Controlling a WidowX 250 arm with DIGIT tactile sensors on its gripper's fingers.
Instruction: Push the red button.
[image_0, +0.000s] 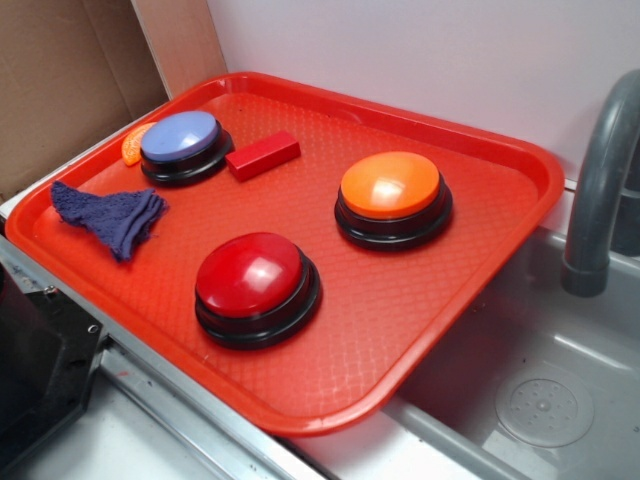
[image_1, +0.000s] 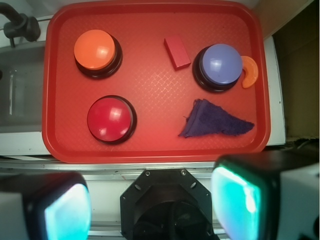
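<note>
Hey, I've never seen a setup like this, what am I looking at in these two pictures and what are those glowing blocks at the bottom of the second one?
This is a robot arm's workspace. One picture is taken from the side; the other from a camera on the arm's wrist, looking straight down. The glowing blocks are the fingers of its pincer, spread apart and holding nothing. Below sits a red tray beside a sink. On the tray: the red button, an orange button, a purple-blue button, a small red block, an orange crescent piece and a dark blue cloth.

Three buttons (image_1: 111, 120) – one block (image_1: 177, 51), one cloth (image_1: 212, 120), one tray (image_1: 150, 145)
</note>
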